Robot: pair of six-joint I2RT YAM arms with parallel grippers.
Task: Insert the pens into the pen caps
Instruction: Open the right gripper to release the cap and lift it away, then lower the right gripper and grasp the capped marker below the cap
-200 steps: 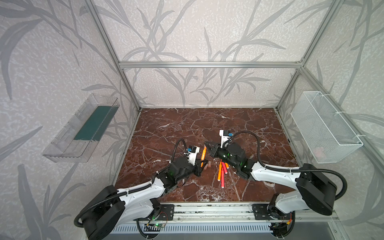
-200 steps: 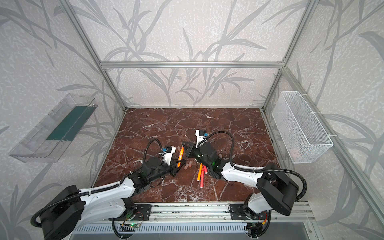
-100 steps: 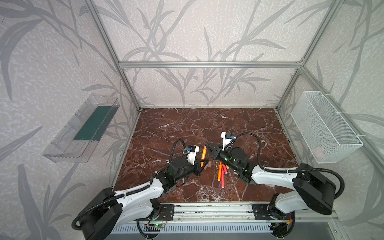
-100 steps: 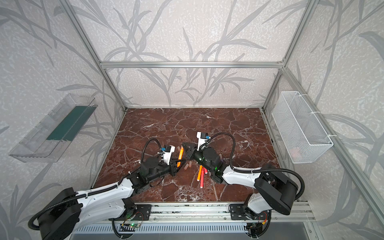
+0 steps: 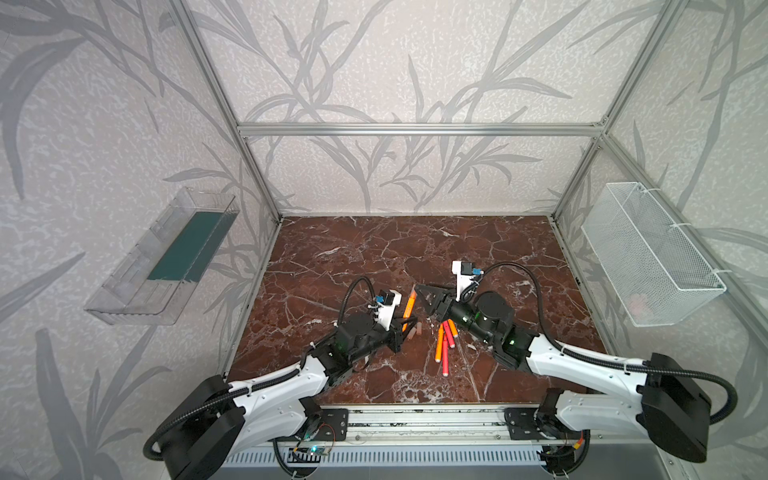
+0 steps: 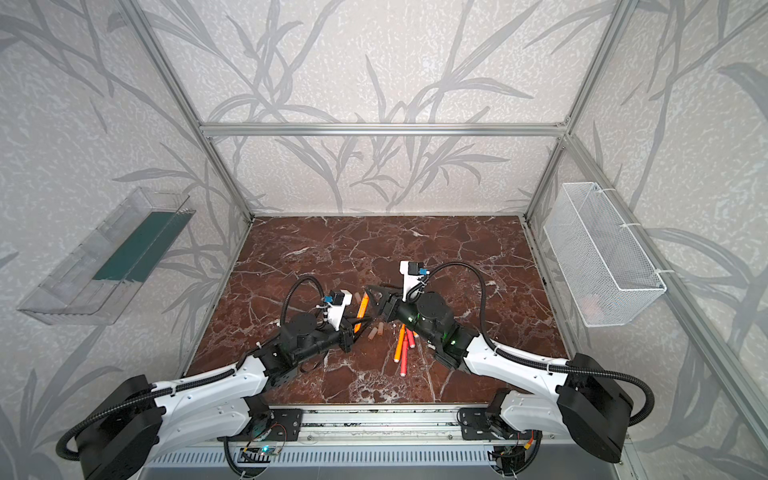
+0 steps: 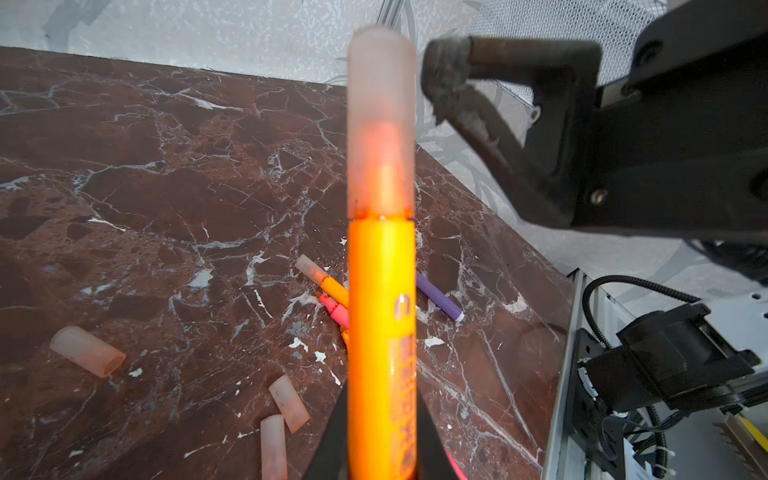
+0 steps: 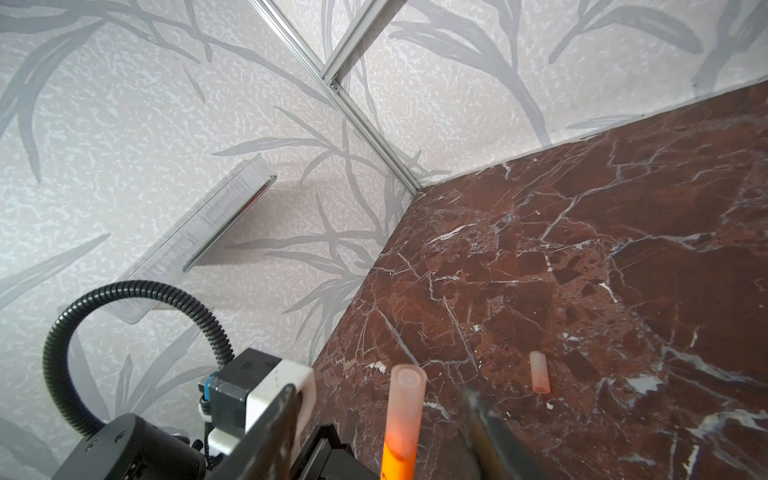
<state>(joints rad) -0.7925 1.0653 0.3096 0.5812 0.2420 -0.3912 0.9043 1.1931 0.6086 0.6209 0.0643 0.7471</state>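
Low, right arm (image 5: 582, 365) extends inward, jaws parted around the capped pen (image 5: 409, 305).

pen (image 7: 381, 332): orange | cap (image 7: 380, 124): translucent pink | tabletop (image 5: 374, 249): red-brown veined marble

Lab test cell, aluminium frame (image 5: 415, 129) (wallpapered panels (image 5: 415, 62))

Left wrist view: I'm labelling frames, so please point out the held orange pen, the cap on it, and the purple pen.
orange pen (image 7: 381, 332): left wrist view, middle of the barrel.
cap (image 7: 380, 120): left wrist view, middle of the frosted tube.
purple pen (image 7: 439, 297): left wrist view, middle of the visible barrel.
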